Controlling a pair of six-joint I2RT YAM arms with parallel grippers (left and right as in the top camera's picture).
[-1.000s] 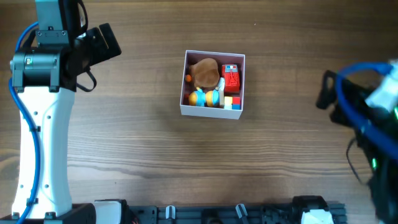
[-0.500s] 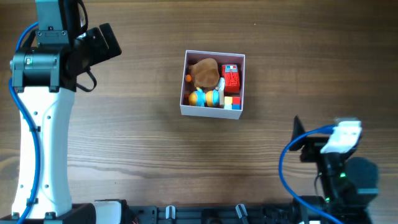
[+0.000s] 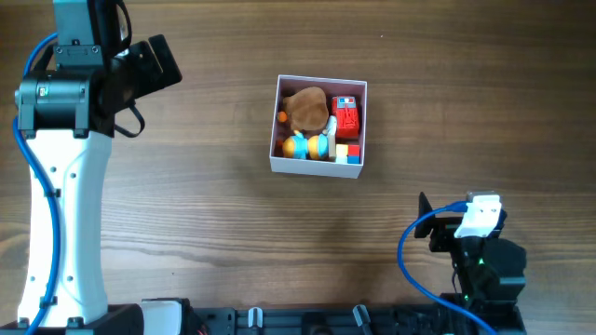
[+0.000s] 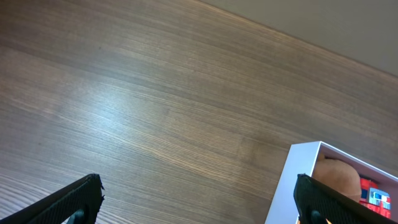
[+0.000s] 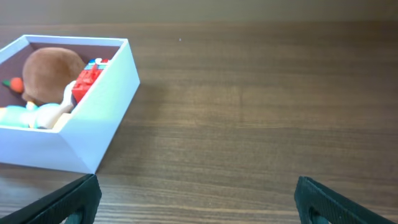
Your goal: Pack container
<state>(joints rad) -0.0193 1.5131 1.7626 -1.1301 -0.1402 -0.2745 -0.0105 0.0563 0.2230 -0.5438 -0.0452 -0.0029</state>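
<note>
The left gripper (image 4: 202,204) held its 2 fingers spread wide with nothing between them, over bare wooden table (image 4: 143,106). The container (image 4: 281,190) sat ahead of this claw and off to its right, apart from the fingers. The right gripper (image 5: 199,202) was spread just as wide and empty; the white box lay ahead of it to the left, well apart. Inside sat a brown rounded toy (image 5: 46,74), a red block toy (image 5: 87,79) touching it, and a blue-and-orange piece (image 3: 303,146)
</note>
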